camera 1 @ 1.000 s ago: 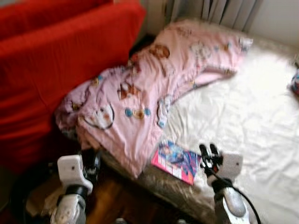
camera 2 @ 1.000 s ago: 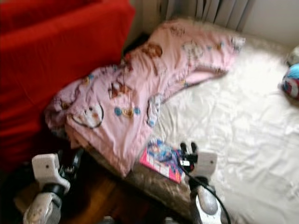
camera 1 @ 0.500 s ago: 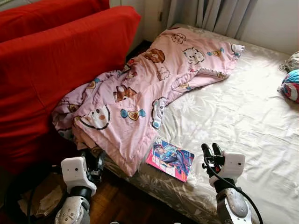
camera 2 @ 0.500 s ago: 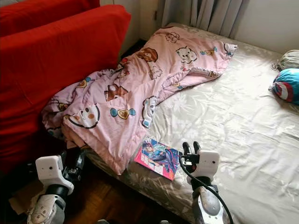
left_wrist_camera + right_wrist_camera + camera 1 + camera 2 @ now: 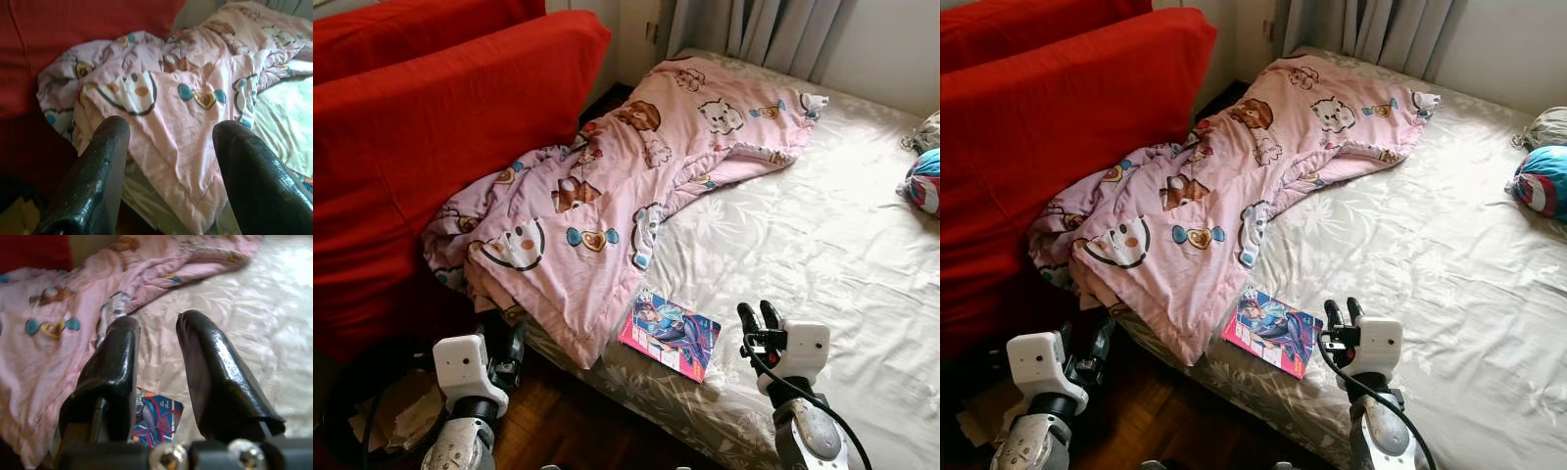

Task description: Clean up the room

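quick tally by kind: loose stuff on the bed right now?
Pink cartoon blanket: 1
Colourful book: 1
Blue and red bundle at the far edge: 1
Grey bundle behind it: 1
Total: 4

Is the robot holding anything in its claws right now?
No. The left gripper and right gripper are both open and empty, above the floor by the bed's edge and the bare sheet right of the book.
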Controlling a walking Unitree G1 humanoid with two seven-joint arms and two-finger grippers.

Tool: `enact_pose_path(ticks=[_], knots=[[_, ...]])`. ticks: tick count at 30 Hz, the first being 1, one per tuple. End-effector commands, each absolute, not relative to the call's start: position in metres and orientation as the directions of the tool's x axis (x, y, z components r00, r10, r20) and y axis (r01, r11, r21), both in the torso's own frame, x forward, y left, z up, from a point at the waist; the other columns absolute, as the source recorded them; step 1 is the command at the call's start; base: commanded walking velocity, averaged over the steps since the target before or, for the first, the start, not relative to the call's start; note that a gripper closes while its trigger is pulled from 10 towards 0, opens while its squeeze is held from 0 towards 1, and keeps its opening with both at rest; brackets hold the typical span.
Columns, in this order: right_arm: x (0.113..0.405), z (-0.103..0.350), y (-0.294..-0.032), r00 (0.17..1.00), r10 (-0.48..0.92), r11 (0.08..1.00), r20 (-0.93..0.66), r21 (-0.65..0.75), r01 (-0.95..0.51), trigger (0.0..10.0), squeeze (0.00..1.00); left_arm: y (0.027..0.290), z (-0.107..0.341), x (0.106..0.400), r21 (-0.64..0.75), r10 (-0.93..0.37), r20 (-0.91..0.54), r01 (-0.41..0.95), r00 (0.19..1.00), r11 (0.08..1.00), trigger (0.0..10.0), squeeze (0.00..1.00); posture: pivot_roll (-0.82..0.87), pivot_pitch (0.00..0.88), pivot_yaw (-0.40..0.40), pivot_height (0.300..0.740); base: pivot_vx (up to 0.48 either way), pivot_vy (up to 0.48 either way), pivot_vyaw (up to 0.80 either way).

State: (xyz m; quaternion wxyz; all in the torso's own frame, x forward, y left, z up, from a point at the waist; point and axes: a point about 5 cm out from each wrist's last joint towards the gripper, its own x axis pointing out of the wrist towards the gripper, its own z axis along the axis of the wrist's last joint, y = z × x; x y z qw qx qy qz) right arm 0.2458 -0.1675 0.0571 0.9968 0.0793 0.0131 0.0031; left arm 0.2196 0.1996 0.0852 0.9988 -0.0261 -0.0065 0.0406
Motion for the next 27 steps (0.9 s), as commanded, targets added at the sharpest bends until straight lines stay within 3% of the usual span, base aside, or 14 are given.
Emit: enact_pose_path(ticks=[1, 18, 27], knots=[[0.241, 0.053, -0.173, 0.998, -0.037, 0.980, -0.051, 0.196, 0.046, 10.0, 0.00, 0.198, 0.080, 0.218, -0.039, 0.064, -0.012, -0.064, 0.998, 0.997, 10.0, 0.00, 0.04, 0.135, -0.065, 0.740, 0.000, 0.000, 0.00], [0.240, 0.055, -0.172, 0.994, -0.046, 0.983, -0.094, 0.172, 0.062, 10.0, 0.00, 0.188, 0.085, 0.220, -0.039, 0.037, 0.005, -0.036, 0.999, 0.999, 10.0, 0.00, 0.03, 0.195, -0.066, 0.740, 0.000, 0.000, 0.00], [0.240, 0.059, -0.172, 0.996, -0.054, 0.980, -0.076, 0.186, 0.067, 10.0, 0.00, 0.189, 0.082, 0.213, -0.044, 0.051, -0.011, -0.051, 0.999, 0.998, 10.0, 0.00, 0.04, 0.207, -0.064, 0.695, 0.000, 0.000, 0.00]])
